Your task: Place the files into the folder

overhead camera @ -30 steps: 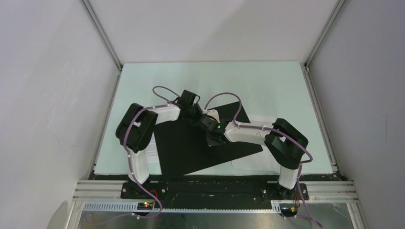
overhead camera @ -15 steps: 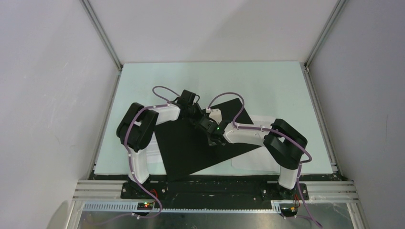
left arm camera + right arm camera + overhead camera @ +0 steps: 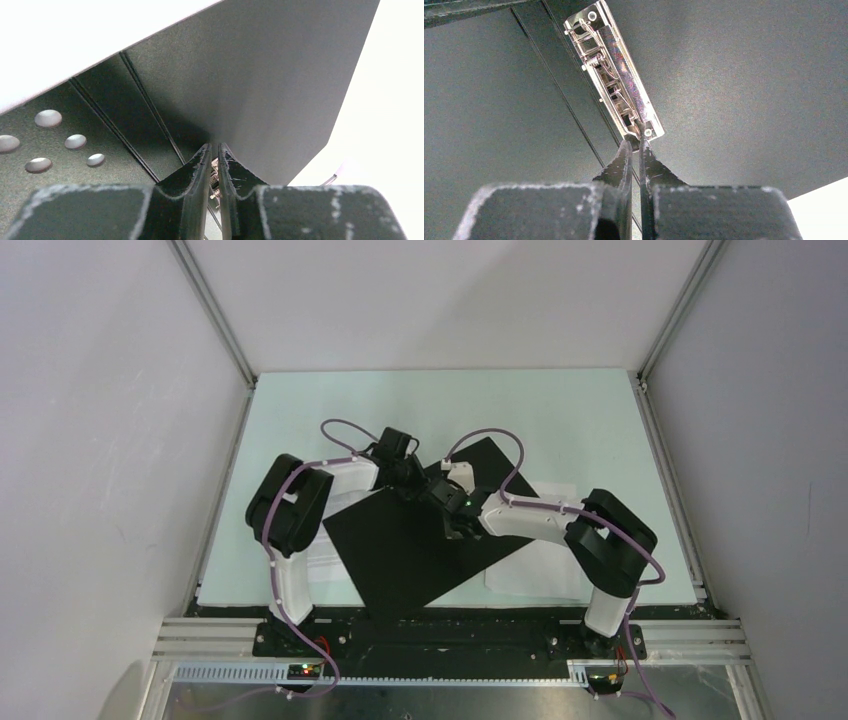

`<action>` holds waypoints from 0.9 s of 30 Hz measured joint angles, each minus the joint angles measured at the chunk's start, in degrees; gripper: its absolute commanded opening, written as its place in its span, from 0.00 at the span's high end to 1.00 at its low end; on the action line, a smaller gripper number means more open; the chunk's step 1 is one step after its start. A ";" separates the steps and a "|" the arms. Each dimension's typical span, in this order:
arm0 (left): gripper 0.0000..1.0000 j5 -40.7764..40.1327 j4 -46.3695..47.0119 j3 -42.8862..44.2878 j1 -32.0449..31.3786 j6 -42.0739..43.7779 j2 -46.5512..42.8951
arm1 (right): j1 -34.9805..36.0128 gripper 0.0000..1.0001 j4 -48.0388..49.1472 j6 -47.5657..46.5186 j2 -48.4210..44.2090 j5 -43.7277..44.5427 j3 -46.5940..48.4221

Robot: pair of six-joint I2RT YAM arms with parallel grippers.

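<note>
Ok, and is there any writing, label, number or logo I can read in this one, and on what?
None can be read in any view.
Sheets of paper: plain white from above; any print is too small to make out.
Folder: only its black inside shows, with no label or writing.
Metal clip inside the folder: bare metal, no stamp or brand visible.
</note>
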 measured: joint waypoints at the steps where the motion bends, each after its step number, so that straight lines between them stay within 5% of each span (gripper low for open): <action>1: 0.79 0.02 -0.17 0.24 -0.02 0.07 0.04 | -0.22 1.00 -0.09 -0.22 -0.22 -0.24 0.00; 11: 0.80 -2.21 -6.34 5.57 -1.62 4.37 1.66 | -0.85 1.00 -3.96 -2.93 -2.40 -0.79 2.54; 15: 0.79 -2.60 -6.54 5.66 -1.79 4.87 1.66 | -0.90 0.84 -4.70 -3.04 -2.36 -0.96 2.58; 27: 0.79 -2.60 -6.51 5.70 -1.79 5.51 1.66 | -2.80 0.76 3.67 -11.06 -2.34 -6.58 -2.25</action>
